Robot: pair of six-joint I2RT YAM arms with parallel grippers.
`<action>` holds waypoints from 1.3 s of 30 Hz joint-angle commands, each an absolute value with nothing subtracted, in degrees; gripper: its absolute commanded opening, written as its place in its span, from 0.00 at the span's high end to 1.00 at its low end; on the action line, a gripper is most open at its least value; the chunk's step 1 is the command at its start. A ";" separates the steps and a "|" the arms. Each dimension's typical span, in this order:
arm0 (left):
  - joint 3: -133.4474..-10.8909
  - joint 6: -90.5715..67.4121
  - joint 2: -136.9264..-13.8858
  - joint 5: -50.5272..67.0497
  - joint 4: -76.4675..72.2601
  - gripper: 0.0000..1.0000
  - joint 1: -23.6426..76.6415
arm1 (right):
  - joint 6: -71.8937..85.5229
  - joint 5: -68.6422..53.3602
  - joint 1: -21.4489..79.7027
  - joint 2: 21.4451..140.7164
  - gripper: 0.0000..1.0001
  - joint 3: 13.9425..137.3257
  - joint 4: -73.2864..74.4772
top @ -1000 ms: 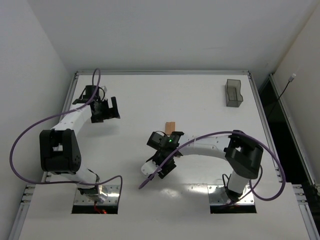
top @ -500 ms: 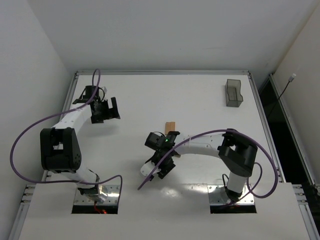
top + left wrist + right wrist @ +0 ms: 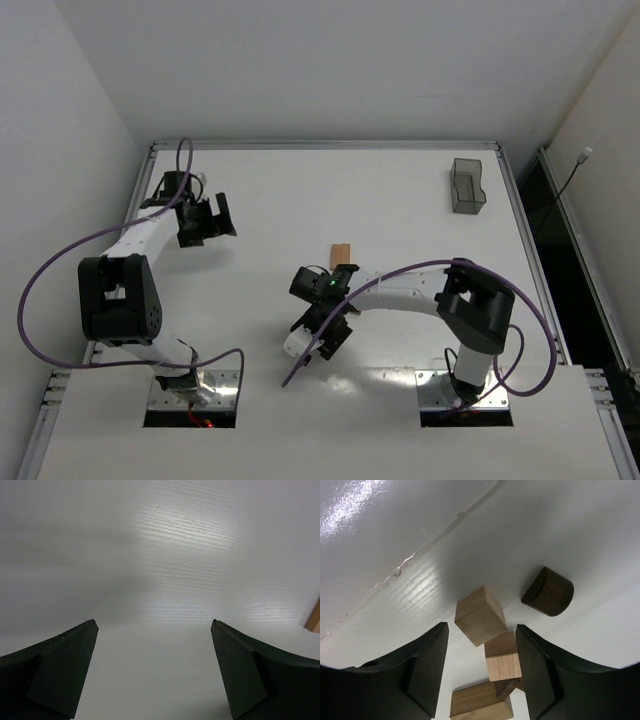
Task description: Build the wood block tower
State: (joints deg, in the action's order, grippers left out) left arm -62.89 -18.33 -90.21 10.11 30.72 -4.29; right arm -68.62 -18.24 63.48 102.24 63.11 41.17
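Loosely lie at least 4 tan wood blocks (image 3: 480, 616), 1 dark half-round (image 3: 548, 591); left tool (image 3: 154, 622), right tool (image 3: 481, 626) gape.

Top external: fixed high behind both arm bases, looking down on the whole white table (image 3: 400, 195); left wrist: low, close, facing across the tabletop between its fingers (image 3: 60, 675); right wrist: close above wood blocks (image 3: 480, 616) between its fingers (image 3: 427, 670); tabletop common to all.
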 commanded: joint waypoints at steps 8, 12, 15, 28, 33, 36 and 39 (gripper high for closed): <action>-62.50 -19.25 -90.62 12.22 29.09 0.04 -6.77 | -74.53 -18.02 66.09 101.25 0.47 60.47 42.19; -62.49 -19.25 -90.62 12.22 29.09 0.04 -7.29 | -75.84 -17.49 67.32 100.72 0.47 59.24 41.57; -62.49 -19.25 -90.62 12.74 29.09 0.04 -7.29 | -75.85 -16.44 67.94 100.72 0.49 59.24 40.43; -62.49 -19.78 -91.14 13.36 28.56 0.04 -7.29 | -71.39 -15.90 67.41 103.01 1.00 64.15 41.57; -61.35 -21.97 -91.14 12.05 27.96 0.04 -7.82 | -49.35 -20.99 61.53 107.40 1.00 76.34 47.10; -58.98 -22.58 -89.82 12.04 27.25 0.04 -7.82 | -30.98 -21.53 57.14 107.93 1.00 82.94 47.11; -57.75 -23.11 -88.07 11.43 26.02 0.04 -7.82 | -10.04 -14.64 53.28 106.54 1.00 87.09 43.97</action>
State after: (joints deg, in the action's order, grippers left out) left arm -58.70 -21.58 -91.02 11.94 28.47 -7.05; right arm -36.45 -17.82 56.38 108.68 82.17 45.74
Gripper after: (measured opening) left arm 0.957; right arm 0.316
